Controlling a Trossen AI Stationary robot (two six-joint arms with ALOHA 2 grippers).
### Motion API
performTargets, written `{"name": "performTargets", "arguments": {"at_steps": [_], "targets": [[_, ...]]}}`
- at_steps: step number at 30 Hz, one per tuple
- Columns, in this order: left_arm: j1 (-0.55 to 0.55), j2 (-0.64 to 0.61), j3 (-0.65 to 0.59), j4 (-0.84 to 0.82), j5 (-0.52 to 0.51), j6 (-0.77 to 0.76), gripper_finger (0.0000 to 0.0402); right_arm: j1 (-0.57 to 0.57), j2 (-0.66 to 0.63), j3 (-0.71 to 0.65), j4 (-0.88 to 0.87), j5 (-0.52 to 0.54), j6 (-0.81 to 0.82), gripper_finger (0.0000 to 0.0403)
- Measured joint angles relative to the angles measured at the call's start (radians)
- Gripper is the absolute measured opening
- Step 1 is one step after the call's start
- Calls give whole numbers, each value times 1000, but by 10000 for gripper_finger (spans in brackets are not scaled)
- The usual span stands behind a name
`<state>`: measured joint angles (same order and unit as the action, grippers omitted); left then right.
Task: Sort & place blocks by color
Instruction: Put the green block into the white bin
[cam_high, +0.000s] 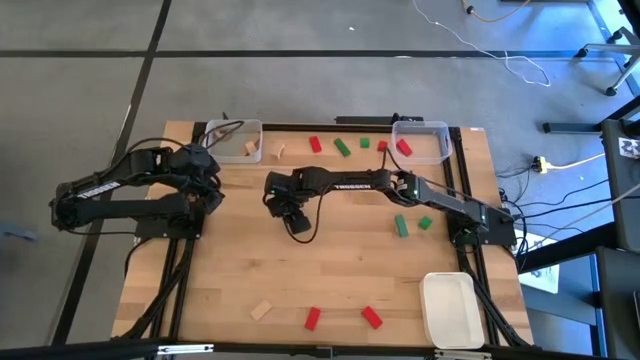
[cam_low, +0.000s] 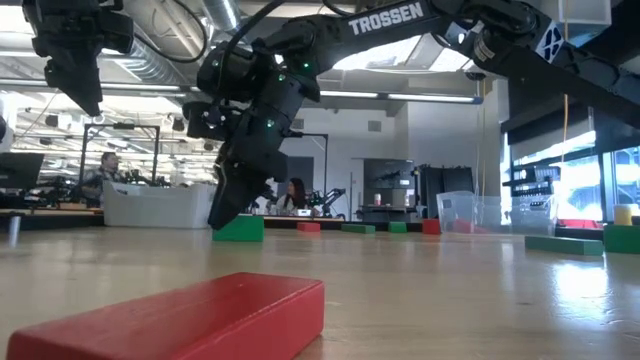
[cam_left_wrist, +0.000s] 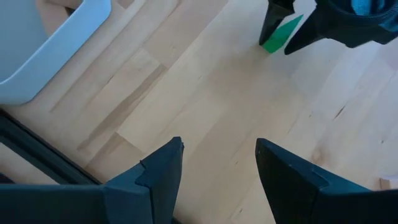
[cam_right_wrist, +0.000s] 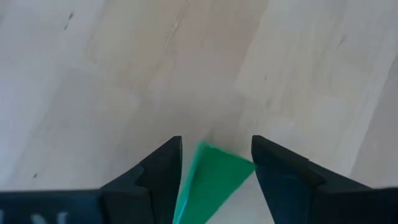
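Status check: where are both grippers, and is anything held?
Right gripper down at table centre, fingers around green block. Left gripper open, empty, waiting beside the left clear bin. Nothing in the way.

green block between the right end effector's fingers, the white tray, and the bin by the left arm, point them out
green block (cam_right_wrist: 211, 177), right wrist view, on its top face between the fingers
white tray (cam_high: 449, 310), high view, on its bare inside floor
clear bin (cam_high: 206, 131), high view, on its rim corner

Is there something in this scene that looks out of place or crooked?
Nothing is damaged or spilled. The only oddity: the green block between the right gripper fingers sits skewed to them, one corner forward. Other blocks lie scattered, as expected before sorting.
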<state>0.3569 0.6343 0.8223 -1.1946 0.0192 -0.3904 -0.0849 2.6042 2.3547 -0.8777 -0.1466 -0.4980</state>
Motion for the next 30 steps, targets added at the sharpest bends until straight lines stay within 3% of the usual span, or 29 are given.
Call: {"name": "performTargets", "arguments": {"at_steps": [18, 22, 26, 30], "targets": [[0, 0, 0, 0, 0, 0, 195, -10, 1, -25, -8, 6, 177, 192], [0, 0, 0, 0, 0, 0, 195, -10, 2, -25, -3, 6, 177, 161], [0, 0, 0, 0, 0, 0, 195, -10, 3, -25, -2, 5, 182, 98], [0, 0, 0, 0, 0, 0, 195, -10, 3, -25, -6, -12, 180, 92]]}}
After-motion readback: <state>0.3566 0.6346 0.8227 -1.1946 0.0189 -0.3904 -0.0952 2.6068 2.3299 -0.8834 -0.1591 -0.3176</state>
